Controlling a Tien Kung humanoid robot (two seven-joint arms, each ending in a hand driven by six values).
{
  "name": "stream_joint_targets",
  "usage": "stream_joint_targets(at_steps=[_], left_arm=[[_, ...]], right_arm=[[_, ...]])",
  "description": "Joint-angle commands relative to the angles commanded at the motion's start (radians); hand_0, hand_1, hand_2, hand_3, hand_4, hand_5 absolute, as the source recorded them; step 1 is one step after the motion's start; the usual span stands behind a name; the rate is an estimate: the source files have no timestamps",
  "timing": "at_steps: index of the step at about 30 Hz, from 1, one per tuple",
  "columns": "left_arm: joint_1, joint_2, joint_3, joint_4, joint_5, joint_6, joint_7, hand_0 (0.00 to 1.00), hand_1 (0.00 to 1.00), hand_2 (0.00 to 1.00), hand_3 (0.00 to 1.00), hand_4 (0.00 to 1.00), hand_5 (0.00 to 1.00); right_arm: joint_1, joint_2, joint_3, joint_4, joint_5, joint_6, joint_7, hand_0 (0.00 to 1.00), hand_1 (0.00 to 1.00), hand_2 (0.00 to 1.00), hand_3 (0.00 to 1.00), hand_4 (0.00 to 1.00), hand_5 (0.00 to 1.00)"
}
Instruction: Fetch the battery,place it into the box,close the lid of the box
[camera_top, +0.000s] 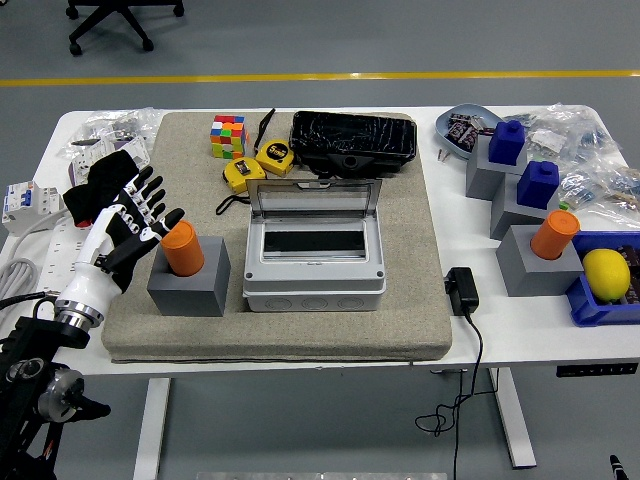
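Looking down over the white table, the head view shows a grey plastic enclosure box with its clear hinged lid raised, standing near the middle of a beige felt mat; all places below are given relative to this box. The contents of its interior cannot be made out. Left of the box, an orange cylindrical battery stands upright in a grey square holder block. Further left, the robot's left hand, white and black with five fingers, is held with its fingers spread; the fingertips lie just beside the battery's top, and whether they touch it cannot be told. It has hold of nothing. Its black arm is cut off at the lower-left corner. The right arm does not appear.

Behind the box lie a black plastic-wrapped rectangular case, two yellow tape measures and a multicoloured puzzle cube. Right of the box, off the mat, sits a black power adapter whose cable drops over the table's near edge. Further right stand grey blocks bearing two blue bottle-shaped pieces and a second orange cylinder, and a blue tray holding a yellow lemon, cut off by the right border. Clear bags at both far corners hold items too small to identify.
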Motion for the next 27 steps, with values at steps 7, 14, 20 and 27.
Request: stream_joint_targets(at_steps=[7, 14, 20, 27], left_arm=[[0.002, 0.001, 0.031, -0.002, 0.018, 0.011, 0.001, 0.998, 0.998, 0.998, 0.998, 0.998, 0.319], [0.002, 0.002, 0.04, 0.0, 0.06, 0.055, 0.008, 0.998, 0.998, 0.998, 0.998, 0.998, 0.038], [0.001, 0.002, 0.049, 0.0, 0.083, 0.075, 0.011, 0.998, 0.998, 0.998, 0.998, 0.998, 0.002], [0.003, 0.004, 0.074, 0.003, 0.077, 0.101, 0.004, 0.99, 0.998, 0.998, 0.979, 0.998, 0.002]], right_arm=[[0.0, 0.001, 0.002, 0.0, -0.003, 0.002, 0.001, 0.814, 0.511, 0.575, 0.971, 0.998, 0.998], [-0.002, 0.0, 0.005, 0.0, -0.005, 0.002, -0.002, 0.814, 0.511, 0.575, 0.962, 0.998, 0.998], [-0.002, -0.001, 0.008, 0.0, -0.008, 0.001, -0.003, 0.814, 0.511, 0.575, 0.959, 0.998, 0.998], [-0.002, 0.0, 0.007, 0.0, -0.011, 0.004, -0.001, 0.814, 0.512, 0.575, 0.957, 0.998, 0.998]])
